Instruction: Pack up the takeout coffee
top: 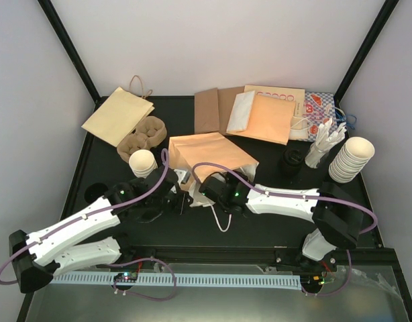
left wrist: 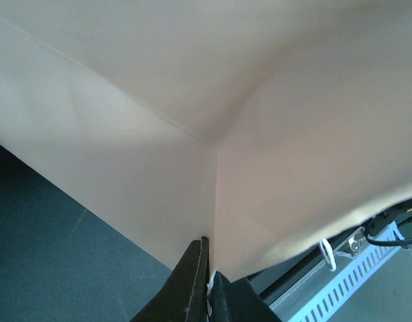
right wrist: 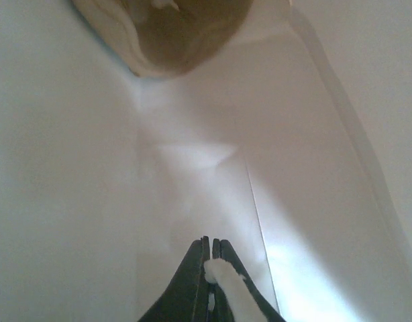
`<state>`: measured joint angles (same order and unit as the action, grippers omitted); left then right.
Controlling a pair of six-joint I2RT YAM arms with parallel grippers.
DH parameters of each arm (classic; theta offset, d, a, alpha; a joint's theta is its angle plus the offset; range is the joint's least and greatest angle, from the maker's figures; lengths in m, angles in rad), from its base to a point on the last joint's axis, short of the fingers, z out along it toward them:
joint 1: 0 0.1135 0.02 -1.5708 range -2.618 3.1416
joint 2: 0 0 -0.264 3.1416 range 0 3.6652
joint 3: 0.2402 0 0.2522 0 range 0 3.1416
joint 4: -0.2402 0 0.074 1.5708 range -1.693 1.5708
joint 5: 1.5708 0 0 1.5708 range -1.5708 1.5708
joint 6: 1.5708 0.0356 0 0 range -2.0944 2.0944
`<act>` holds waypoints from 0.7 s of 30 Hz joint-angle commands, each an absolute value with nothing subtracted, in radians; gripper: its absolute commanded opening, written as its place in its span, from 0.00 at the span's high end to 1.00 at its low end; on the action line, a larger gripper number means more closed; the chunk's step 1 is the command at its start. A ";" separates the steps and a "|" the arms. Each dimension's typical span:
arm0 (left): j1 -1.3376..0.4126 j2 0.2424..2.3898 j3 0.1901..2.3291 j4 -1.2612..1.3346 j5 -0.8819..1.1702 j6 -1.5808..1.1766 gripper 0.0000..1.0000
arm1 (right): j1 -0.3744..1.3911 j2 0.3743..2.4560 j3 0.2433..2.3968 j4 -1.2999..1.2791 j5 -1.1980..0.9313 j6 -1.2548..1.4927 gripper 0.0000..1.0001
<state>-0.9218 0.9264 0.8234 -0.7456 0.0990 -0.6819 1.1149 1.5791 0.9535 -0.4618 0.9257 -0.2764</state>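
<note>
**Takeout coffee out of sight; both tools pinched shut on the bag**

No takeout coffee, meaning a lidded cup, shows in any of the three views. It may be inside or behind the paper bag [top: 209, 155], but I cannot tell. The only cups in plain sight are the lidless stacks [top: 144, 163] and the pulp carrier [top: 142, 136] behind the bag on the left.

Such a cup is likely light and thin-walled, and top-heavy if filled. It would dent under a hard squeeze, and the snap-on lid could pop off if pressed. The safest hold is probably around the body just below the rim, with the cup kept upright and the lid never used as a grip. Coated paper may slip, so the grip should be firm but shallow.

The left tool [left wrist: 207, 258] has its fingers pressed together on a lower corner fold of the bag, and a scrap of white shows between them. The right tool [right wrist: 211, 240] is likewise closed. It pinches the white cord handle [right wrist: 223, 275], with the pale bag wall filling the view beyond it. The top camera shows both tools meeting at the bag's near edge, mid-surface [top: 273, 225]. Neither tool is free to pick up a cup while it grips the bag.
</note>
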 commanded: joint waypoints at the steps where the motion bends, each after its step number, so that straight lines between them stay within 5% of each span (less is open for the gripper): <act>1: -0.919 0.944 0.870 -0.713 0.137 -0.657 0.98 | 1.112 1.552 0.972 -0.617 1.034 -0.118 0.99; 21: -0.919 0.992 0.887 -0.682 0.148 -0.646 0.98 | 1.181 1.680 1.176 -1.442 1.292 0.759 0.99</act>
